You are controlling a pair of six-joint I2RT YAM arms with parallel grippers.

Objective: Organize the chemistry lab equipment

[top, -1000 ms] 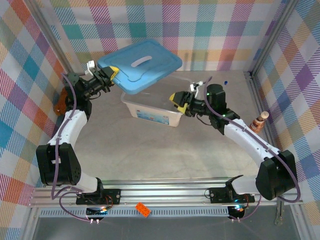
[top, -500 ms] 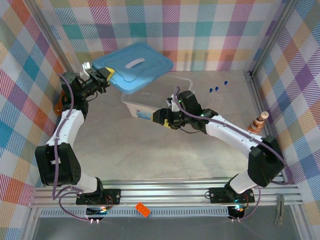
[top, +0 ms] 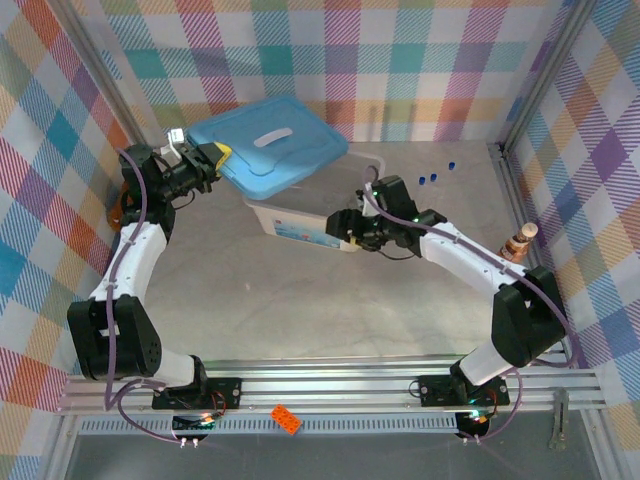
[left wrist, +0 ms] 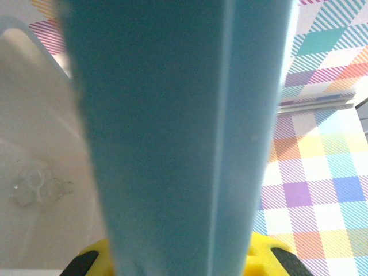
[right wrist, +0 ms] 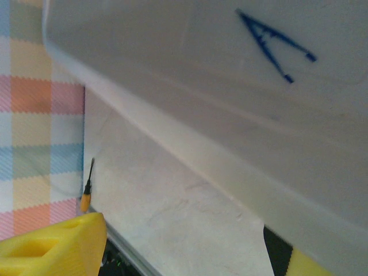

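— What's the left gripper (top: 205,158) got?
— It's clamped tight on the blue lid (top: 275,145), tilted above the clear bin (top: 300,228).
— And the right gripper (top: 347,226)?
— Spread wide, gripping nothing, at the bin's near wall. The blue tweezers (right wrist: 275,50) lie inside, just beyond.

A grey table (top: 250,300) stands inside walls of pastel checked cloth (top: 400,60). Toward the back sits a clear plastic bin (top: 290,222), with a blue lid (top: 270,150) tilted above its left end. A brown-and-white striped figure (top: 519,243) stands at the right edge and a brown plush toy (top: 118,207) at the left. An orange brick (top: 286,419) lies on the near metal frame.
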